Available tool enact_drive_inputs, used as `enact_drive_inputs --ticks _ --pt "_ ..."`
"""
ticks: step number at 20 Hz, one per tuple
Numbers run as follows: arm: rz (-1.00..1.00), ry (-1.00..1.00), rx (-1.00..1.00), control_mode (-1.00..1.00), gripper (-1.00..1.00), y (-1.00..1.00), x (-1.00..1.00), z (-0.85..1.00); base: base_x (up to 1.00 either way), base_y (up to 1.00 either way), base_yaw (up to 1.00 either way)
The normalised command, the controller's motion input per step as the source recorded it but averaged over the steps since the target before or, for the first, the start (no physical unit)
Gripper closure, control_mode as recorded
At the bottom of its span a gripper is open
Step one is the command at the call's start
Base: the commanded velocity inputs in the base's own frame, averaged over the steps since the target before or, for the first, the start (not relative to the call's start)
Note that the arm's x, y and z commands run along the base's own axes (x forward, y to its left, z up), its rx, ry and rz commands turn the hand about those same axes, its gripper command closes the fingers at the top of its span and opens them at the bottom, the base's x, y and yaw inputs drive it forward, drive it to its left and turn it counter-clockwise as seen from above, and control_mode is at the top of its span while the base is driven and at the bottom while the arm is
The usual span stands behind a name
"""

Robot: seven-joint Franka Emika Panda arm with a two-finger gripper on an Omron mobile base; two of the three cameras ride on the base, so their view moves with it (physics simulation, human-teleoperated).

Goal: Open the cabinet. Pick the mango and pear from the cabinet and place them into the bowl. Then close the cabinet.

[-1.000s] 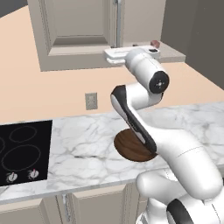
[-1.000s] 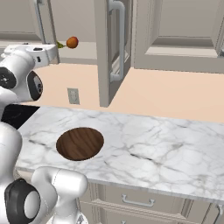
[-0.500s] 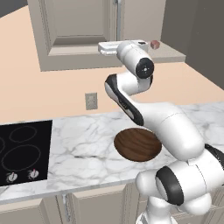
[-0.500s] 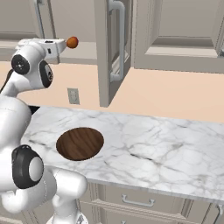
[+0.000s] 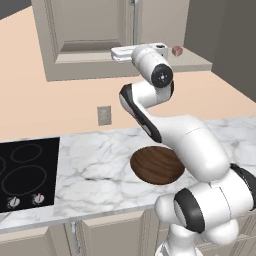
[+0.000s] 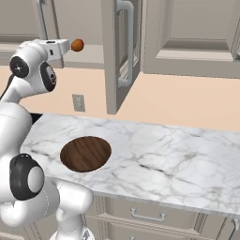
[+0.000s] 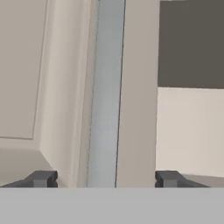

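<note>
Straddling the cabinet [image 7: 26,65] door's silver handle [image 7: 105,87], claw [image 7: 104,178] parted.

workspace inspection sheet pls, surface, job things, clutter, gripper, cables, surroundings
surface: white marble counter, bare apart from the bowl.
job's things: wooden bowl empty; cabinet has one door swung open, left door shut; small reddish-brown fruit on the shelf.
clutter: nothing seen.
grippers: gripper open, fingertips either side of the left door's silver bar handle, not clamped.
cables: nothing seen.
surroundings: black cooktop, wall outlet, drawer fronts below.
</note>
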Motion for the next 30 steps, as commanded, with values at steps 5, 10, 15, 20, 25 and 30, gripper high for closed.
enact_drive_inputs --ticks 5,10,15,20,25,30 --pt "0.00 0.00 0.00 -1.00 1.00 0.00 -0.04 0.00 0.00 0.00 0.00" --pt "0.00 0.00 0.00 -1.00 1.00 0.19 -0.29 0.16 0.00 0.00 0.00" --pt "0.00 -0.01 0.00 -1.00 1.00 0.52 -0.50 0.32 0.00 0.00 0.00" --pt "0.00 0.00 0.00 -1.00 1.00 0.75 -0.52 0.38 0.00 0.00 0.00" --pt "0.00 0.00 0.00 -1.00 1.00 0.81 -0.72 0.43 0.00 0.00 0.00" --pt "0.00 0.00 0.00 -1.00 1.00 0.99 -0.69 0.45 0.00 0.00 0.00"
